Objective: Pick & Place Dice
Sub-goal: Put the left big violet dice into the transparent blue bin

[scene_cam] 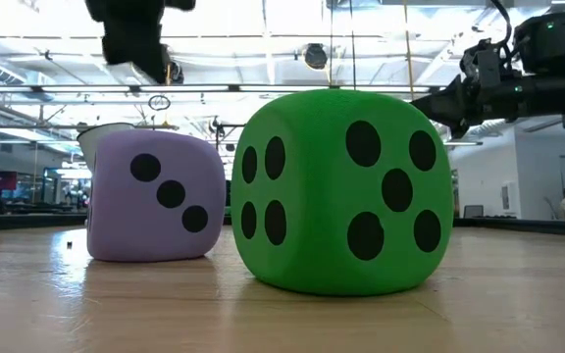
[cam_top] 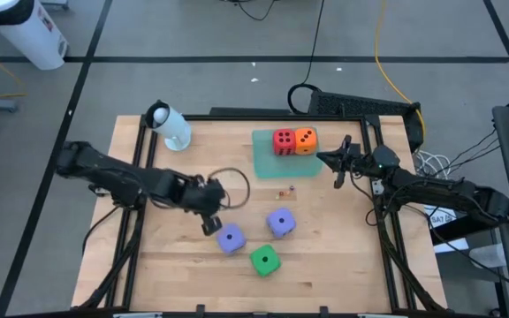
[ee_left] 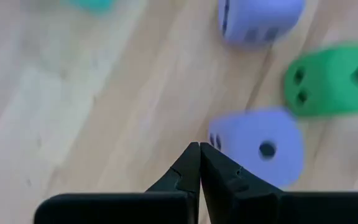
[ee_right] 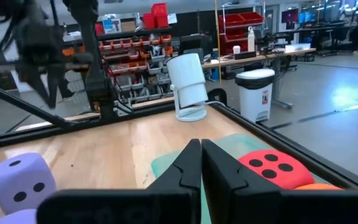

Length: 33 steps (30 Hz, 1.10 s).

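Five dice show. The red die [cam_top: 284, 141] and the orange die [cam_top: 305, 140] sit side by side on the translucent green tray [cam_top: 268, 161]. Two purple dice [cam_top: 280, 222] [cam_top: 230, 238] and the green die [cam_top: 264, 260] rest on the wooden table nearer the front. My left gripper [cam_top: 212, 221] is shut and hangs above the table just left of the nearer purple die [ee_left: 260, 146]; the low view shows it raised well above that die [scene_cam: 155, 196]. My right gripper [cam_top: 338, 163] is shut and hovers at the tray's right edge, by the orange die [ee_right: 269, 165].
A white cylinder [cam_top: 170, 126] stands near the table's far left corner. Some small bits [cam_top: 285, 190] lie mid-table. Black rails [cam_top: 387, 238] frame the table. Bare wood stretches along the left side and the near edge.
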Tool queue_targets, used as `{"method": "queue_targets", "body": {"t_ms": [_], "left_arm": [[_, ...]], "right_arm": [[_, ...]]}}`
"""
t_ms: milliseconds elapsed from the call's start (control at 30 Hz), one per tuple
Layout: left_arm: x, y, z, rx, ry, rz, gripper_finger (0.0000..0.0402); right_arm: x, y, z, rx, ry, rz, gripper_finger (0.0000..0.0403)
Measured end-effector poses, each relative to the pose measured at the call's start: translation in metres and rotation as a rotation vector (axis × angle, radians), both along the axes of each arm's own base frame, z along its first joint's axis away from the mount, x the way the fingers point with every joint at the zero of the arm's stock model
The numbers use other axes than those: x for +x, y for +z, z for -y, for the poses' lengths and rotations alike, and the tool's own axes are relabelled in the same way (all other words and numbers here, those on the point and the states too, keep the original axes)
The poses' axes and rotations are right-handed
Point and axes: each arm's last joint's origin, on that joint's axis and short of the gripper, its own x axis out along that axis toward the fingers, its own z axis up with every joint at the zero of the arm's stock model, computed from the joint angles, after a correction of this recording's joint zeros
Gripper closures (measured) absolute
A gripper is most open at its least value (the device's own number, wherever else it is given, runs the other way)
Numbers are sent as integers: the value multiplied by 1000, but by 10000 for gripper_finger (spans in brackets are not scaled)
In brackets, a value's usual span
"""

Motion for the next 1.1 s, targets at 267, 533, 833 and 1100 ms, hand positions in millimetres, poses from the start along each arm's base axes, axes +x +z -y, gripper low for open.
{"method": "queue_targets", "body": {"t_ms": [267,533,833,1100], "left_arm": [[21,-15,31,171,-482,-83,382],[48,8,30,277,-677,16,318],[68,8,41,199,-955,68,150],[82,-10,37,178,-909,-8,8]], "right_arm": [[0,3,0,0,5,27,399],[0,2,0,-12,0,21,399],[0,1,0,13,5,9,399],[0,1,0,0,4,9,399]]}}
